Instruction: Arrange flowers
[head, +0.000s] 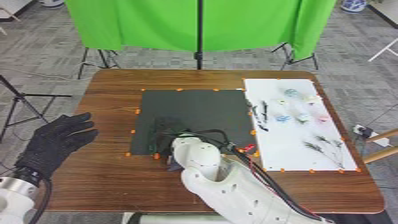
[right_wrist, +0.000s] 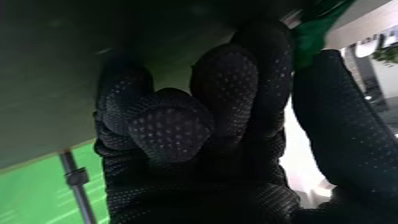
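Note:
In the head view, my right hand (head: 167, 125) is low over the dark mat (head: 209, 105), beside a dark green thing (head: 153, 145) partly hidden by the hand and arm. The right wrist view has the right hand (right_wrist: 240, 95) with its thumb and a finger closed around a green piece (right_wrist: 309, 42); its far end is out of sight. My left hand (head: 58, 142) is open left of the mat. On the white sheet (head: 266, 160) lie a blue flower (head: 291, 93), other pale flowers, a pink flower (head: 322, 119), green sprigs (head: 314, 147) and dark stems (head: 263, 111).
Small orange markers edge the mat and the sheet on the brown table (head: 111, 112). A small red thing (head: 248, 148) is between them, near the right arm's cables. A green cloth (head: 142, 25) on a stand hangs beyond the far table edge.

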